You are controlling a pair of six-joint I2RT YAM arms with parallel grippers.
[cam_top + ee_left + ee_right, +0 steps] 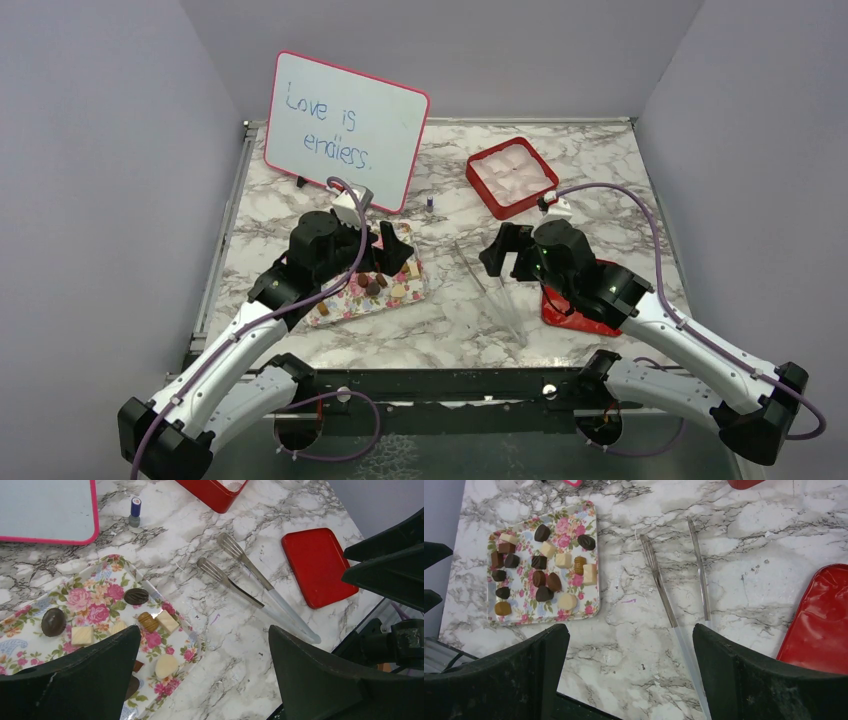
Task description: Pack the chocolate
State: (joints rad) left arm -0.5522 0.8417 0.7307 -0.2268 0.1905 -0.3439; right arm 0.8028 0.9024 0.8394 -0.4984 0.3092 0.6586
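Several pieces of chocolate (553, 581), dark brown, reddish-brown and pale tan, lie on a pink floral tray (524, 612) at the left of the marble table. My left gripper (398, 250) hovers open over the tray's right end; in its wrist view the left gripper (204, 630) holds nothing, with chocolate (136, 596) on the tray (95, 592) just beyond its left finger. My right gripper (503, 255) hangs open over bare marble at the table's middle. The right wrist view shows the right gripper (631, 626) empty, near a pair of tongs (659, 582).
A red box with white lining (485, 192) sits at the back right. Its red lid (580, 305) lies under the right arm. Metal tongs (490, 285) lie between the tray (400, 293) and lid. A whiteboard (345, 130) and a small bottle (429, 203) stand behind.
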